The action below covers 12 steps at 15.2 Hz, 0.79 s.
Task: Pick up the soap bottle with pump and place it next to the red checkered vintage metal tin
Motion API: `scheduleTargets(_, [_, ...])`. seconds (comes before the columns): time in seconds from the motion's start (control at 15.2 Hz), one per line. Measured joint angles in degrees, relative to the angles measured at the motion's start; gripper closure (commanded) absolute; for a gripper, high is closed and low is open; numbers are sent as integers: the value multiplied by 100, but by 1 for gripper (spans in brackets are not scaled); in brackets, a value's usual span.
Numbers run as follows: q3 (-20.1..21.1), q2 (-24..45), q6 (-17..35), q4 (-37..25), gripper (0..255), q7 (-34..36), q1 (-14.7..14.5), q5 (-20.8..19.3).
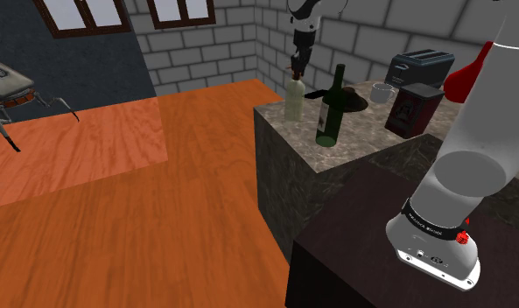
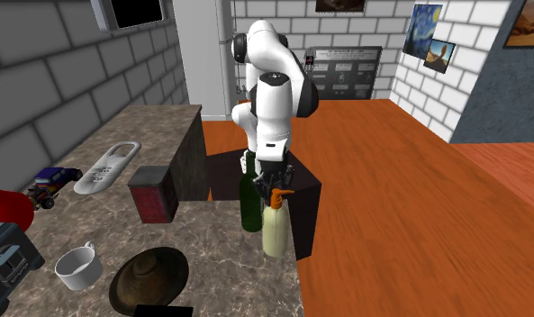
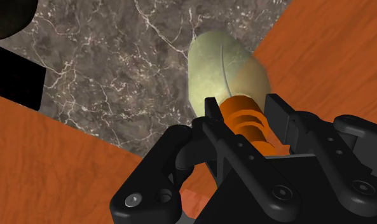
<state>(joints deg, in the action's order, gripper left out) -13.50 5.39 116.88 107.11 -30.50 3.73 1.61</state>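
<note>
The gripper [image 3: 244,118] is clasped on the orange pump [image 3: 249,127] of the bottle [image 3: 222,70], so I'd call the grasp made (whether the base has left the counter [image 2: 206,248] I can't tell; it looks to be on it or barely above). The bottle is well apart from the tin [image 2: 153,194], with a green wine bottle [image 2: 249,205] between the two. By my reckoning the lift, the carry past the wine bottle and the set-down beside the tin are all left.

The wrist view gives the clasp itself, a finger on either side of the pump neck. The second exterior view gives what comes next: the tin, and bare counter just beside it on the side facing the wine bottle. The shoulder view has the bottle upright, with the gripper straight above it.
</note>
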Motion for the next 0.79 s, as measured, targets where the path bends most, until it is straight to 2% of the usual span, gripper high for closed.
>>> scheduleTargets(0.79, [-5,-125,-885,-764,255,27,-1,-40])
